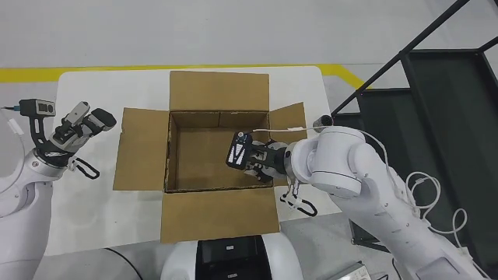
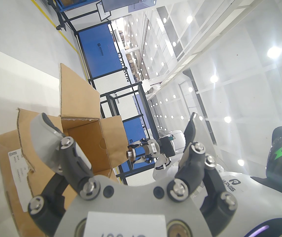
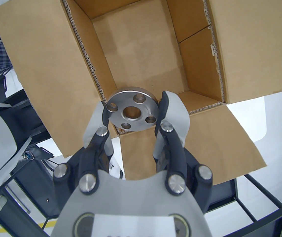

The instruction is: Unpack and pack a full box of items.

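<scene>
Above the box (image 1: 219,91), right gripper (image 3: 133,108) clamps a metal flange (image 3: 127,101); left gripper (image 1: 85,122) gapes alongside.

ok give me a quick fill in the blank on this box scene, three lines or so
1. The right gripper is shut on a metal flange with ____ small holes around its centre hole.
2. The flange hangs over the cardboard box, which stands on a ____ table.
3. The left gripper, off to the side of the box, has its fingers ____.

Missing words: four; white; open
</scene>
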Controlling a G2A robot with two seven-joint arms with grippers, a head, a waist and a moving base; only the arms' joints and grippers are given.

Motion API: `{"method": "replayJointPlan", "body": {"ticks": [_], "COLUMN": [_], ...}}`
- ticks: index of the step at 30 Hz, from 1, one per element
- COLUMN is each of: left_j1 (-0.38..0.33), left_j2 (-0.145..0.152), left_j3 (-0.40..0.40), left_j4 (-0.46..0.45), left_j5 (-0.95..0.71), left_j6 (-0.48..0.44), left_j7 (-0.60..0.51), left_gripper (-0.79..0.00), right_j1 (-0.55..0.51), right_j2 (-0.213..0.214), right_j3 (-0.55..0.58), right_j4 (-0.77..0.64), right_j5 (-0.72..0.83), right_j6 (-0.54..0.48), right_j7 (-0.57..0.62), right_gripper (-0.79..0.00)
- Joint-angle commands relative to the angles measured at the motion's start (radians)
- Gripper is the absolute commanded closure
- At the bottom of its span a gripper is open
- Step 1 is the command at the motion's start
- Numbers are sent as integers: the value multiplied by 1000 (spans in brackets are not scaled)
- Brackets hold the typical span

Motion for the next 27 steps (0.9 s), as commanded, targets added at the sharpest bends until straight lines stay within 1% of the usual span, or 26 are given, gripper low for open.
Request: {"method": "replayJointPlan", "body": {"ticks": [1, 14, 16, 19, 21, 24, 27], "left_j1": [0, 0, 0, 0, 0, 0, 0], "left_j2": [0, 0, 0, 0, 0, 0, 0], "left_j3": [0, 0, 0, 0, 0, 0, 0], "left_j4": [0, 0, 0, 0, 0, 0, 0], "left_j5": [0, 0, 0, 0, 0, 0, 0], "left_j6": [0, 0, 0, 0, 0, 0, 0], "left_j7": [0, 0, 0, 0, 0, 0, 0], "left_gripper": [-785, -785, -785, -785, -785, -785, -785], "right_j1": [0, 0, -8, -26, -47, -96, -153], "right_j2": [0, 0, 2, 12, 24, 53, 88], "right_j3": [0, 0, 13, 68, 119, 194, 270], "right_j4": [0, 0, -5, -56, -96, -154, -168], "right_j5": [0, 0, 2, 46, 74, 83, 117], "right_j6": [0, 0, 5, 16, 41, 88, 88], "right_j7": [0, 0, -30, 4, 41, 88, 88], "right_gripper": [0, 0, 0, 0, 0, 0, 0]}}
